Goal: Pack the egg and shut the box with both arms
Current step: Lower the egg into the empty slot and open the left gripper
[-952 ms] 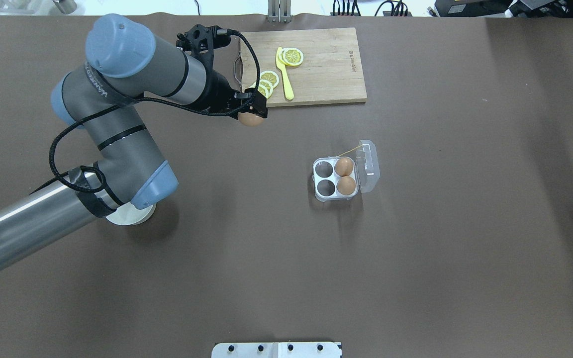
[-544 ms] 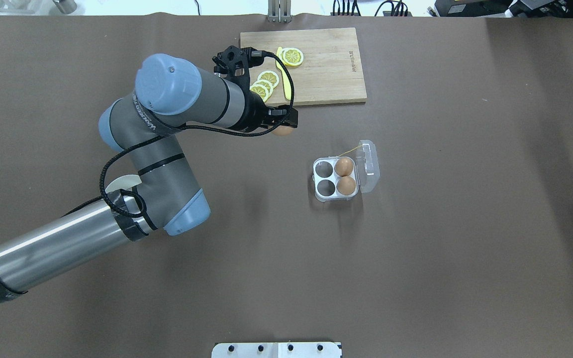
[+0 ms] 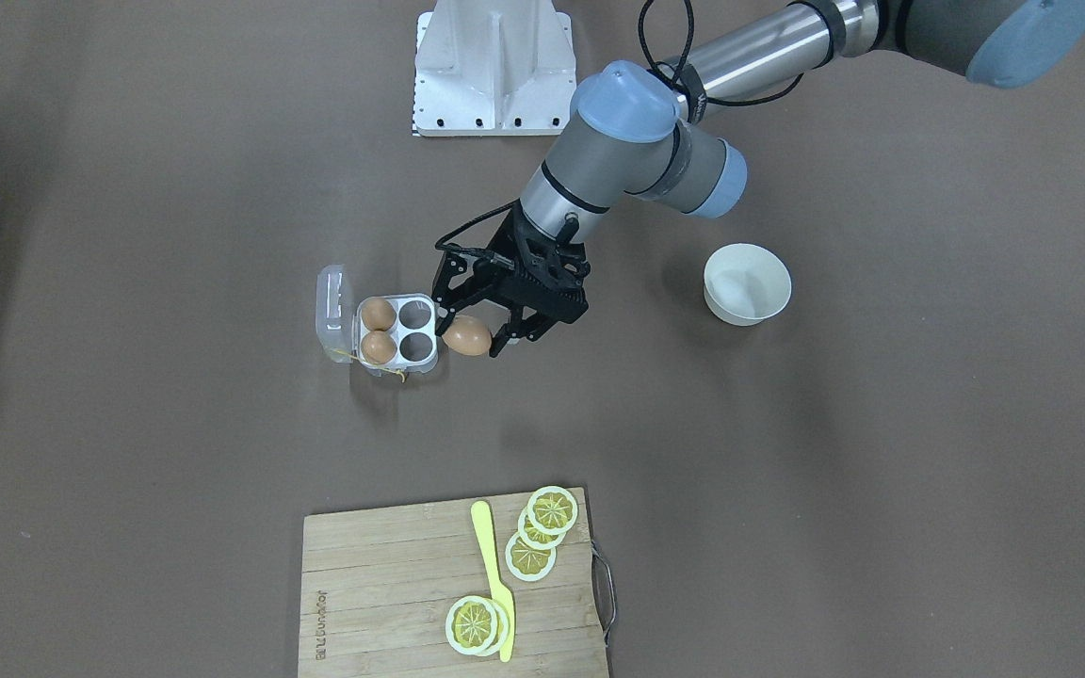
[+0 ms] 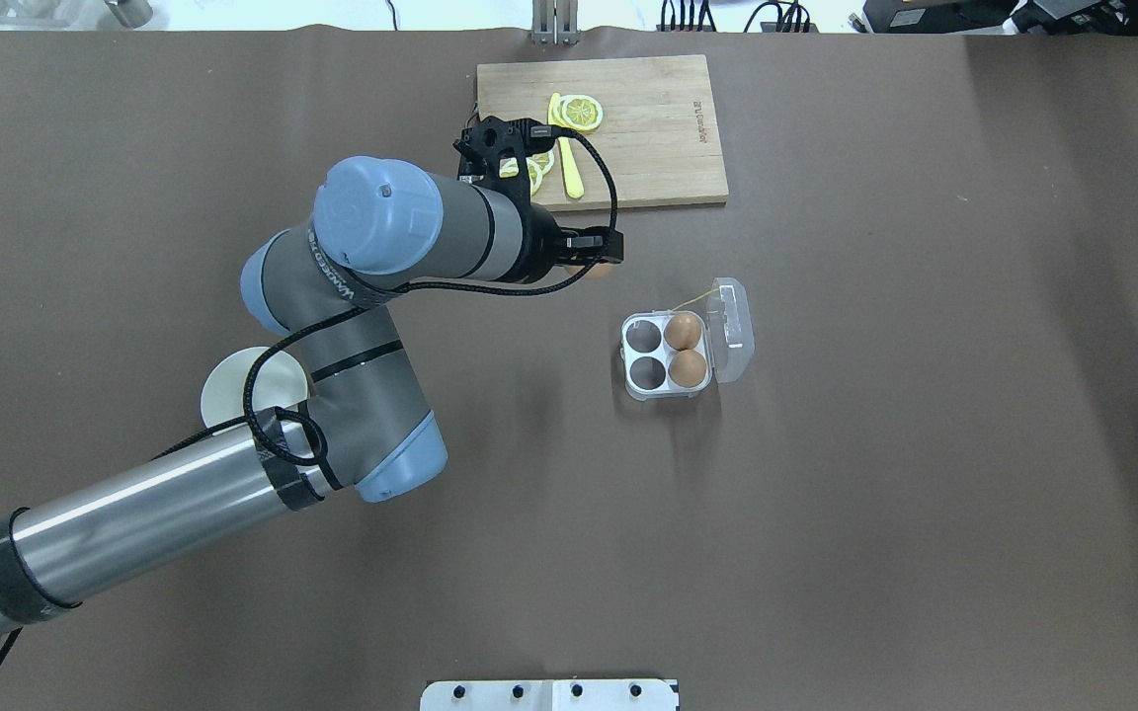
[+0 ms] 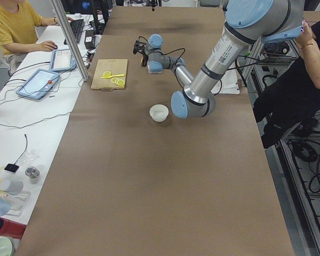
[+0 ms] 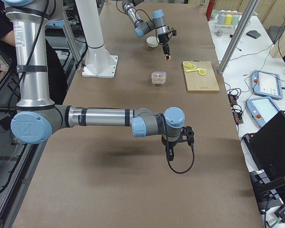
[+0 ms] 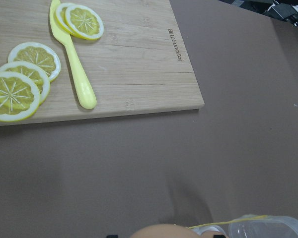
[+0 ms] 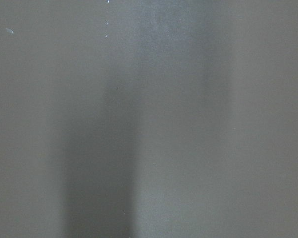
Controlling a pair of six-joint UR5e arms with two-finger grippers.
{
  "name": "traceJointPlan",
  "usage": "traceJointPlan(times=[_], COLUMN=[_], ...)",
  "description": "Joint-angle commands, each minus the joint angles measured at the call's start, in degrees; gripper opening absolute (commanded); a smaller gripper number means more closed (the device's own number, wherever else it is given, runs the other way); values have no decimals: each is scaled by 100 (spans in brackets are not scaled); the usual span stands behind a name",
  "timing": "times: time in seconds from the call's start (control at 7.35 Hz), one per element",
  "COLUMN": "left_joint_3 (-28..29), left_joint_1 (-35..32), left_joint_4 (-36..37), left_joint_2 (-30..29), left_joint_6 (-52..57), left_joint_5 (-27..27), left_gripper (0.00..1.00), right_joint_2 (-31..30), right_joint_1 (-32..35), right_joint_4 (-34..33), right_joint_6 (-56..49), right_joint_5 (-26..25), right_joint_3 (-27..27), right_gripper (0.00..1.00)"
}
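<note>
Front view: my left arm (image 3: 599, 160) has its jaws clenched on the smooth tan-brown egg (image 3: 465, 335), aloft just beside the open clear plastic four-cell carton (image 3: 398, 330). Right-side view: right arm (image 6: 104, 116) over the brown surface (image 6: 109, 199); jaws' state I cannot tell

Bright, even light — soft shadows, right-wrist view hazy.

Brown table (image 4: 925, 494) carries box (image 4: 735, 336), bowl (image 3: 721, 306) and cutting board (image 4: 658, 128).
</note>
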Motion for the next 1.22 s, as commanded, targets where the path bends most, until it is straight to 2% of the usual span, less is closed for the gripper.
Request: traceJointPlan(times=[0.0,0.27,0.68,1.09], left_joint_3=[183,272,676,764], left_joint_1=[291,432,503,582], left_joint_4=[-144,-144,-144,-144], left_joint_2=[-153,-234,-488,-480], left_joint_6=[-42,-42,-24,2], left_joint_5=[590,803,803,803], left_gripper=[59,59,59,59], right_joint_2=[-9,-9,-1,-9], right_joint_1=[4,4,4,4], right_joint_4=[0,0,0,0], right_joint_6=[0,0,0,0], right_joint_5=[0,0,0,0], right_joint_3=[0,9,0,9], right_gripper=[100,100,100,100])
